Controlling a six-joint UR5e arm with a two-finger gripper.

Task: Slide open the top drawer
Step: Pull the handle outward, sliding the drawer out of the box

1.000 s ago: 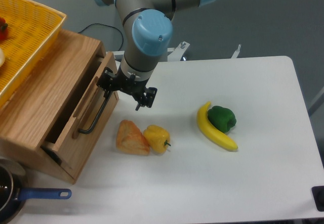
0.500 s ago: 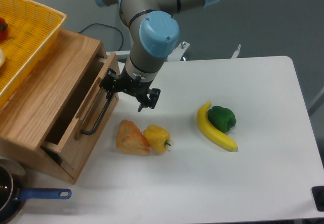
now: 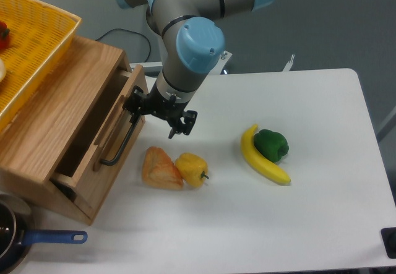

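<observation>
One arm works here, its gripper [image 3: 158,112] set at the upper end of the black bar handle [image 3: 124,139] on the top drawer [image 3: 105,143]. One finger [image 3: 132,106] sits at the handle and the other [image 3: 183,123] hangs clear over the table [image 3: 297,212], so the jaws stand fairly wide; whether the near finger is hooked behind the bar or merely beside it cannot be told. The drawer sits at the left of the table in the light-oak cabinet [image 3: 55,101], already drawn out partway, with a dark gap showing behind its front panel.

To do this step well, the pull should run straight along the drawer's travel, toward the lower right, kept level so the finger does not slip off the bar's end. The croissant [image 3: 161,169] and yellow pepper [image 3: 192,169] lie close in front of the drawer and may be nudged if it comes out much farther.

Compared with a second ago, the gripper has barely moved, and the drawer front sits about where it was. The banana [image 3: 263,158] and green pepper [image 3: 271,144] are unmoved.
</observation>
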